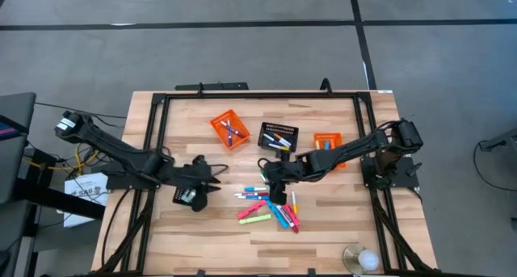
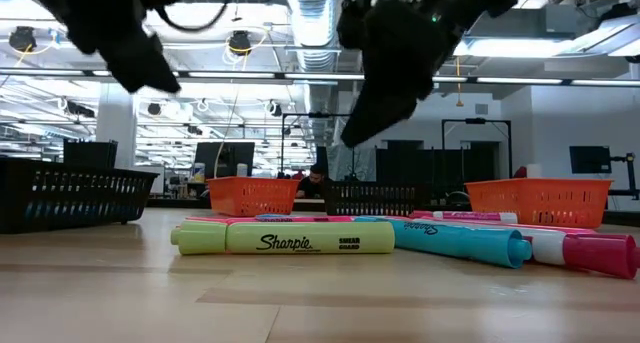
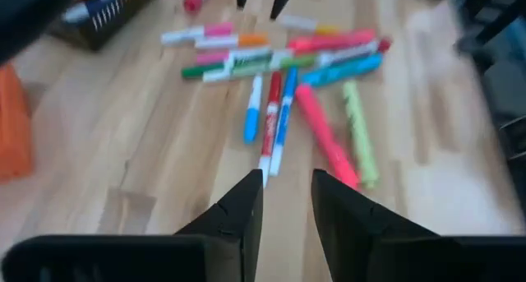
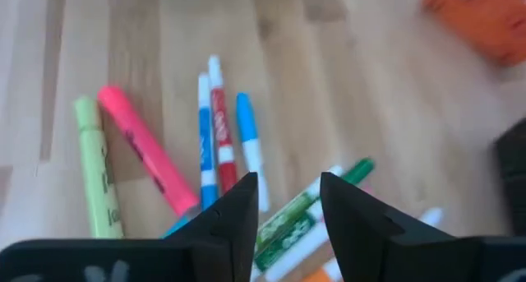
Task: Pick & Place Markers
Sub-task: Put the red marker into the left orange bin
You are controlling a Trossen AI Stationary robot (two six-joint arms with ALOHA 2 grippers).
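The markers (image 1: 269, 207) lie in a loose heap on the wooden table, right of its middle: blue, red, pink, green, orange and yellow-green ones. The low view shows a yellow-green highlighter (image 2: 285, 239) lying nearest, with a teal one (image 2: 460, 241) and a pink one (image 2: 592, 253) beside it. My right gripper (image 1: 277, 196) hangs open just above the heap's far side; in its wrist view (image 4: 288, 191) a green marker (image 4: 306, 208) shows below the gap between its fingers. My left gripper (image 1: 218, 175) is open left of the heap, pointing toward it (image 3: 286, 183).
Beyond the heap stand an orange basket (image 1: 229, 129), a black basket (image 1: 278, 137) and another orange basket (image 1: 327, 144), each with markers inside. A further black basket (image 2: 70, 195) shows at the left in the low view. A clear round object (image 1: 361, 258) sits at the near right edge.
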